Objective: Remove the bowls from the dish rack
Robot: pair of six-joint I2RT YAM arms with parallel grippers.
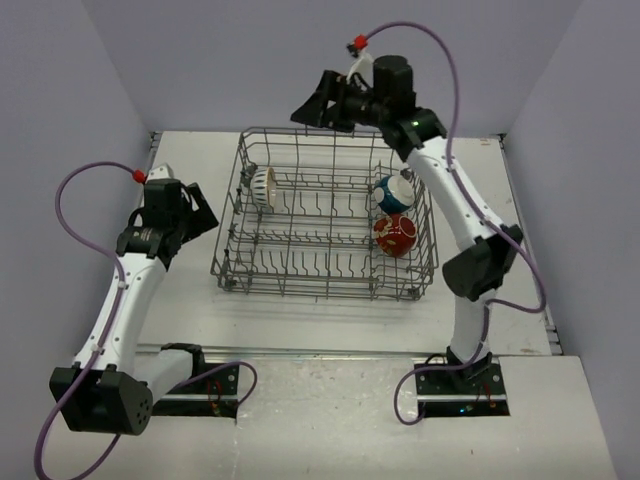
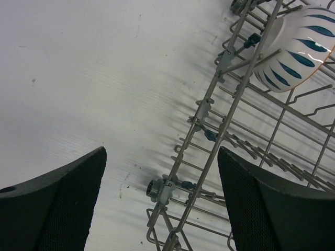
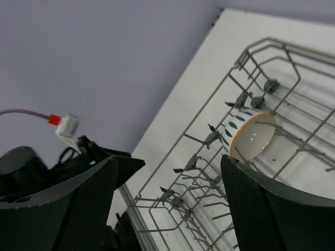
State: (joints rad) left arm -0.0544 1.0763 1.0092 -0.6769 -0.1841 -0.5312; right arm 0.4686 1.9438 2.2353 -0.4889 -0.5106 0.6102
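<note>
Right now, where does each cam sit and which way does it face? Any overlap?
Top external: above and behind the arm bases, looking down on the table, dish rack, left claw and right claw.
Left wrist: beside the rack's left side, facing down at the table; its own fingers frame the bottom corners.
Right wrist: high by the rack's far edge, facing across toward the left arm; its own fingers show too.
Shared: all three views see the striped bowl.
</note>
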